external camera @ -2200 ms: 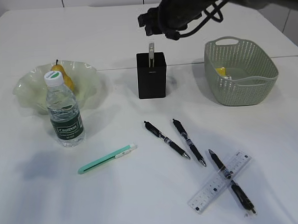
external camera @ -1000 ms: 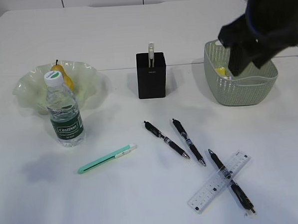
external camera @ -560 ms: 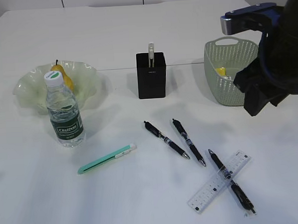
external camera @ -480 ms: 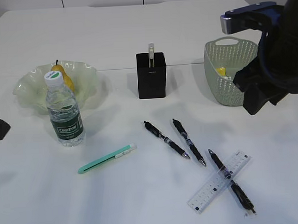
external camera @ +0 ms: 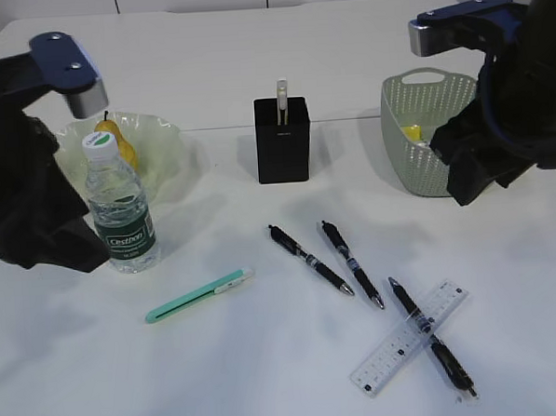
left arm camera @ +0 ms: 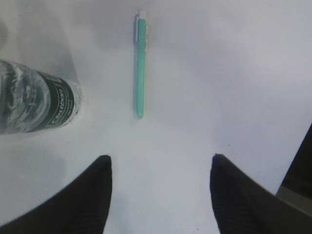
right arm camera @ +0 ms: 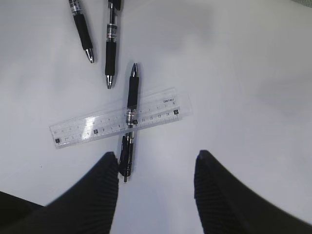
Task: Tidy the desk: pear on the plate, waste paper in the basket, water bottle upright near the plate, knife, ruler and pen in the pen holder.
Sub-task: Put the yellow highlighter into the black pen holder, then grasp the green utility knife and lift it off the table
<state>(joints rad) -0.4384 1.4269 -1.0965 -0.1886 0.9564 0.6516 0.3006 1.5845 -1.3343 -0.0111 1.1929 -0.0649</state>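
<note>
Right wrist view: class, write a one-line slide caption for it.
Open right gripper hovers over a clear ruler with one black pen lying across it, two more pens beside.

Both arms are bulky and matte black, each with a bare, hard shell — a blue-grey metal block with 2 small screws caps the left arm (external camera: 66,70); the fingers (right arm camera: 105,187) are black, finely ribbed.

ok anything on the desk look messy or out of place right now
Yes: one black pen lies crossed over the ruler, with two more pens and the green knife loose on the desk. Nothing spilled.
</note>
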